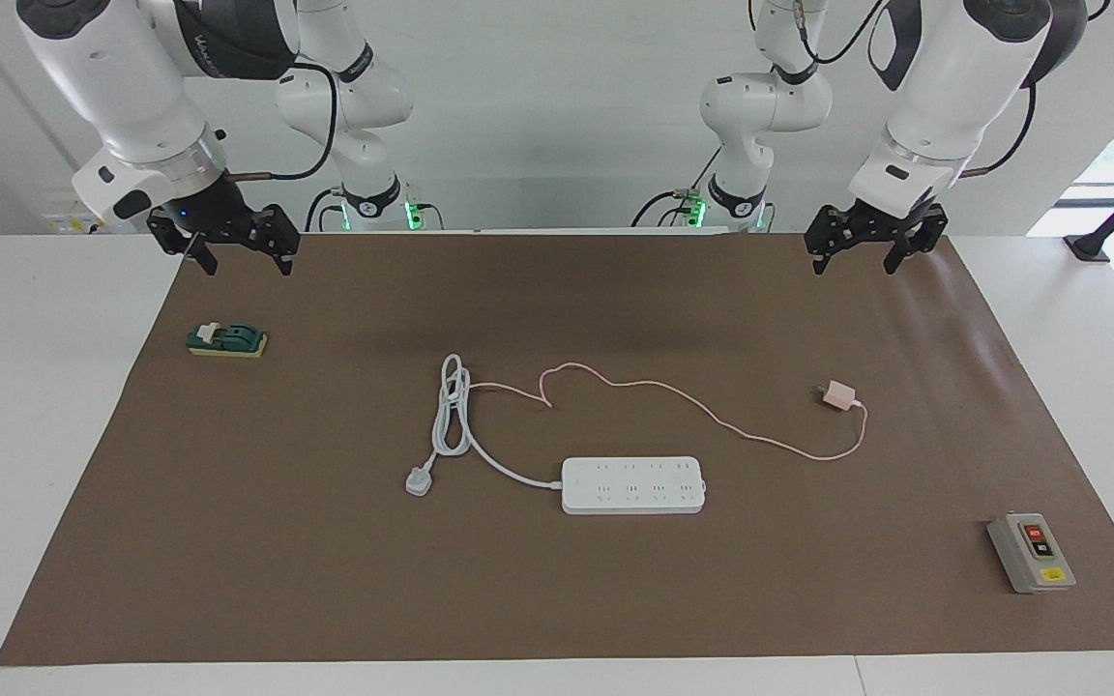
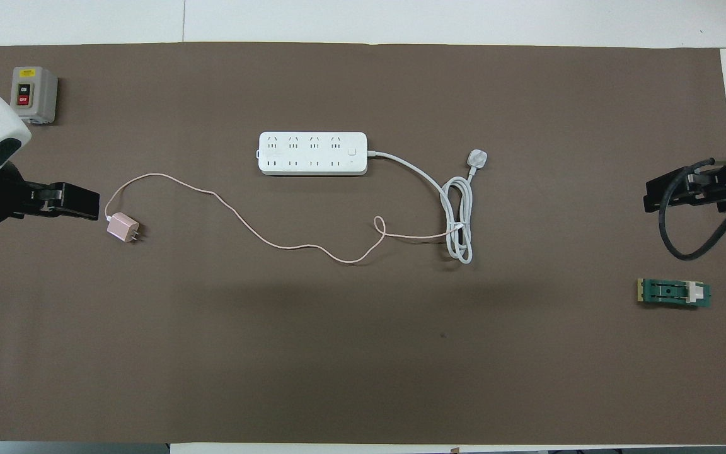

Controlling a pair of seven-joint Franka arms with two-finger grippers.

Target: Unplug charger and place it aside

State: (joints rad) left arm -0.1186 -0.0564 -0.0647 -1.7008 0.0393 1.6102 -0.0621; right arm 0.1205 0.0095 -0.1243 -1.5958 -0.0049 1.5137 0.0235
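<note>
Both grippers, left [image 1: 864, 244] and right [image 1: 236, 244], hang spread and empty; the charger [image 1: 839, 394] lies unplugged, well apart from the power strip [image 1: 632, 484].

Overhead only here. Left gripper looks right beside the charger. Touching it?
Observer: No. The facing view shows the left gripper raised over the robot-side edge of the mat; the charger lies apart, unplugged.
Operator: Its fingers?
Observer: Open, holding nothing.
Operator: Right gripper?
Observer: The right gripper hangs raised too, open, above the mat's edge, not down at the green block.
</note>
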